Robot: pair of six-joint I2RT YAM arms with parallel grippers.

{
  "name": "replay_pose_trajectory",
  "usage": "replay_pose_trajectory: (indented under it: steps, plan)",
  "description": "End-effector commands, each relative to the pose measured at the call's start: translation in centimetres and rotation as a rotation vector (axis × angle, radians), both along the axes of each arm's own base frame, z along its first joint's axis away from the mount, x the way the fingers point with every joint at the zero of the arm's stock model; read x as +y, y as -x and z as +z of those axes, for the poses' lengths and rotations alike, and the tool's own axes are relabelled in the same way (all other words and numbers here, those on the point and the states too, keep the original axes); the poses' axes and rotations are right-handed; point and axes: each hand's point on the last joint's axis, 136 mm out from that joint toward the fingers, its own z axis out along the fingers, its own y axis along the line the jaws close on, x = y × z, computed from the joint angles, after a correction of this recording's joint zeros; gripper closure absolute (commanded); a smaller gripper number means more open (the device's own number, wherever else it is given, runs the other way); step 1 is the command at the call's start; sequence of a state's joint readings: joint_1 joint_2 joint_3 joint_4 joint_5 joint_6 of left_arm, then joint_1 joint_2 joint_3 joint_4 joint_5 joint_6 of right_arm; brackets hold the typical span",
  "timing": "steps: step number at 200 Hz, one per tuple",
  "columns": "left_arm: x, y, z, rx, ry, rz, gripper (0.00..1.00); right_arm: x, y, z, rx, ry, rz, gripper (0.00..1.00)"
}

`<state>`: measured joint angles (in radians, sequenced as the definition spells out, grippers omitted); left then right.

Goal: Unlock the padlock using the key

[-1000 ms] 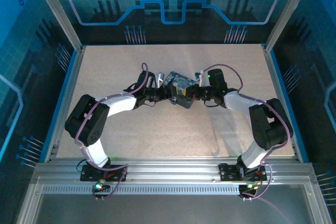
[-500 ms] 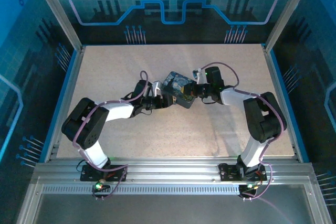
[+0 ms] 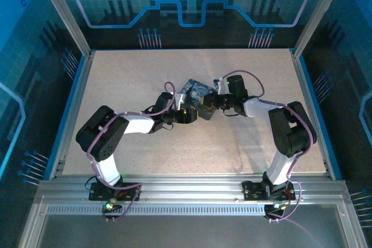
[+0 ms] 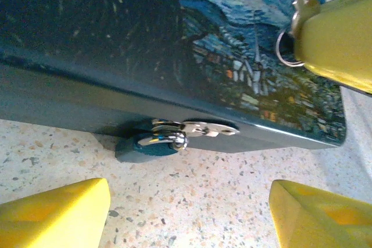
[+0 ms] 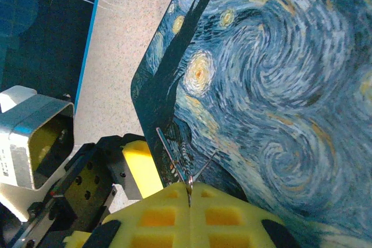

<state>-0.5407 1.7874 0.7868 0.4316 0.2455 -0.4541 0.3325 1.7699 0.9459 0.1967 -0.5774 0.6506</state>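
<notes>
- Top view: left hand [image 3: 187, 113] and right hand [image 3: 211, 105] meet at the painted box [image 3: 197, 92] mid-way across the table [image 3: 133, 79]; their fingertips are hard to make out
- Left wrist: fingers [image 4: 58, 213] apart, cut off below; padlock [image 4: 152, 142] hangs at the box's front edge, resting on the table
- Right wrist: fingers [image 5: 157, 216] pinched together on a thin wire ring [image 5: 174, 158]; key itself hidden

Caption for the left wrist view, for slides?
Open left gripper facing the padlock hanging on the hasp of the painted box.
</notes>
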Motion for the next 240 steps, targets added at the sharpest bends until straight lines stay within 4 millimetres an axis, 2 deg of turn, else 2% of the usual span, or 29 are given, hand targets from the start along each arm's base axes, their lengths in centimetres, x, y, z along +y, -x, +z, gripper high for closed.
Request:
replay_pose_trajectory:
  steps: [1, 65, 141, 177, 240]
  plan:
    - [-0.2, -1.0, -0.1, -0.073, -0.044, 0.012, 0.25, -0.7, 1.1, -2.4, 0.069, 0.028, -0.002, 1.00]
    - [-0.7, -1.8, -1.1, -0.102, -0.093, 0.021, 0.28, -0.7, 1.1, -2.5, 0.069, 0.032, 0.003, 1.00]
    - [-1.3, -2.8, -1.5, -0.142, -0.146, 0.009, 0.37, -0.5, 1.0, -2.8, 0.077, 0.021, 0.004, 1.00]
    - [-1.8, -2.7, -1.7, -0.137, -0.142, -0.003, 0.47, -0.5, 1.0, -2.7, 0.077, 0.018, 0.001, 1.00]
    - [-2.2, -2.9, -1.9, -0.128, -0.119, 0.016, 0.56, -0.5, 1.0, -2.7, 0.079, 0.017, 0.002, 1.00]
